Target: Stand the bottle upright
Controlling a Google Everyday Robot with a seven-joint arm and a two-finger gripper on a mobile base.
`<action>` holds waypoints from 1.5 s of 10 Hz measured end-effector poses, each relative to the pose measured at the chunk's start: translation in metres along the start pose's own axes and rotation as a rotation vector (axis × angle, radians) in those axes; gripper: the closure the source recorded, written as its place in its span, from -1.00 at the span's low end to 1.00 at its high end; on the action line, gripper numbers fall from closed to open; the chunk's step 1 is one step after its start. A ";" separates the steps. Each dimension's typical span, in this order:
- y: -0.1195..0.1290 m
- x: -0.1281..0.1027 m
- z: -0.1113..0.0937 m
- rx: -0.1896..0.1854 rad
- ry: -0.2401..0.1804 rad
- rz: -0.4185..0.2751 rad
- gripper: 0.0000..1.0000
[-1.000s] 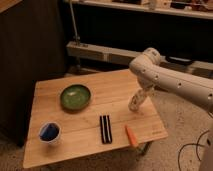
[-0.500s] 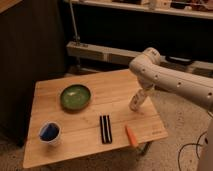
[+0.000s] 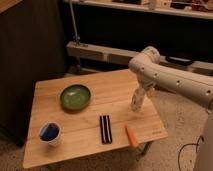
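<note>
Table (image 3: 60, 102), wooden. Bottle (image 3: 136, 101): near right edge, tilted close to upright, base at the tabletop, upper end under the gripper (image 3: 142, 93). Gripper: at bottle top; grip cannot be told. Change over the last second: bottle and arm barely shifted. Judgement: standing nearly done, whether bottle is released unclear. Also present: bowl (image 3: 75, 96), cup (image 3: 50, 133), block (image 3: 105, 129), carrot (image 3: 131, 135).
</note>
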 end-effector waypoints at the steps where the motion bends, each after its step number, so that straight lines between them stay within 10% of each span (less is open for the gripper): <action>1: 0.000 0.002 -0.005 0.010 0.029 0.009 -0.60; 3: 0.005 0.003 -0.012 0.046 0.100 0.052 -0.60; 8: 0.030 -0.024 -0.004 0.255 0.430 0.394 -0.60; 15: 0.053 -0.070 -0.039 0.171 0.499 0.507 -0.60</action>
